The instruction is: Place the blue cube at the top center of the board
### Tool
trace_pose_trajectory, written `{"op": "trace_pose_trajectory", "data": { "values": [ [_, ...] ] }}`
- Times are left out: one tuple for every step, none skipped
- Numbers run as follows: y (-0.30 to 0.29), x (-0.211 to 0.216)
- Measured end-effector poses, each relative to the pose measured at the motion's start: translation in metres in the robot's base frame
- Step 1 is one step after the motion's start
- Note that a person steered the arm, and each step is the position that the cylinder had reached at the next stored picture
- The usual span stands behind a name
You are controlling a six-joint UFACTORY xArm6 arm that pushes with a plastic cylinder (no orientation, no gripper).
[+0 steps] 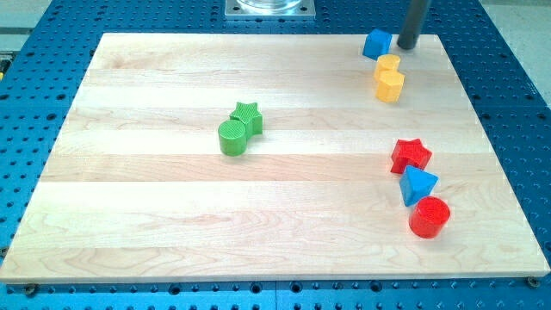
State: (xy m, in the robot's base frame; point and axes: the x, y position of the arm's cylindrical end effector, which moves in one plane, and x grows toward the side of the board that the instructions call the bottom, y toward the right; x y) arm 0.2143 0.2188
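The blue cube [376, 43] sits near the board's top edge, right of centre. My tip [406, 46] is just to the cube's right, close beside it; I cannot tell whether they touch. The rod rises out of the view's top. The wooden board [155, 215] fills most of the view.
Two yellow blocks [389, 79] lie in line just below the blue cube. A green star [247, 116] and a green cylinder [232, 137] touch at the board's centre left. A red star [411, 155], a blue triangular block [417, 184] and a red cylinder [430, 216] cluster at the lower right.
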Motion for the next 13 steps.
{"op": "trace_pose_trajectory", "data": {
  "values": [
    [-0.045,0.000],
    [-0.098,0.000],
    [-0.059,0.000],
    [-0.014,0.010],
    [-0.056,0.014],
    [-0.085,0.032],
    [-0.107,0.051],
    [-0.146,0.068],
    [-0.147,0.093],
    [-0.159,0.108],
    [-0.228,0.082],
    [-0.231,0.052],
    [-0.230,0.048]
  ]
}}
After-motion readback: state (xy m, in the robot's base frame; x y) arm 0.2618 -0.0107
